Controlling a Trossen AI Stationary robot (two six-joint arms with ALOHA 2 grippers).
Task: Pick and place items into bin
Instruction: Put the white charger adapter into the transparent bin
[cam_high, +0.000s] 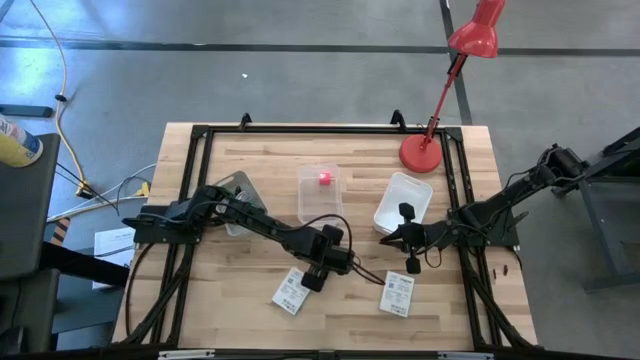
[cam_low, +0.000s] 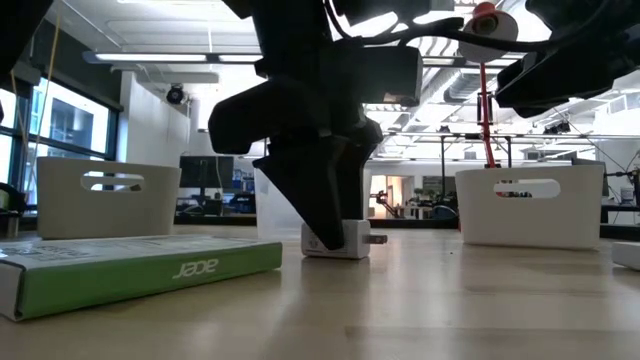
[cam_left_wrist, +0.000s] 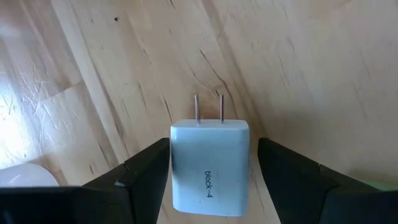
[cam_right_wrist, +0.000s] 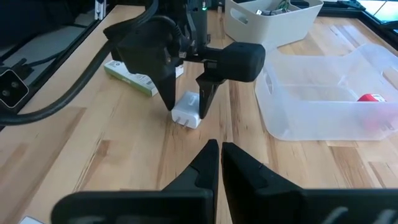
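Observation:
A white plug block (cam_left_wrist: 210, 167) with two metal prongs lies flat on the wooden table; it also shows in the low view (cam_low: 340, 240) and the right wrist view (cam_right_wrist: 186, 116). My left gripper (cam_high: 320, 272) stands over it, pointing down and open, with one finger on each side of the block. My right gripper (cam_high: 411, 262) is shut and empty, a little above the table to the right of the block. A pink cube (cam_high: 325, 178) lies in the clear bin (cam_high: 320, 208). Two flat white and green packets (cam_high: 290, 290) (cam_high: 397, 293) lie near the front edge. My left gripper has one finger (cam_left_wrist: 146, 171) right beside one side face of the block (cam_left_wrist: 175, 168), and I cannot tell whether it touches. The other finger (cam_left_wrist: 283, 171) stands clear of the opposite face by a small gap. The block rests flat on the table.
A white bin (cam_high: 403, 203) stands to the right of the clear bin. Another pale bin (cam_high: 240, 192) sits under my left arm. A red lamp's base (cam_high: 422, 152) stands at the far right. The near packet (cam_low: 140, 265) lies close beside the block.

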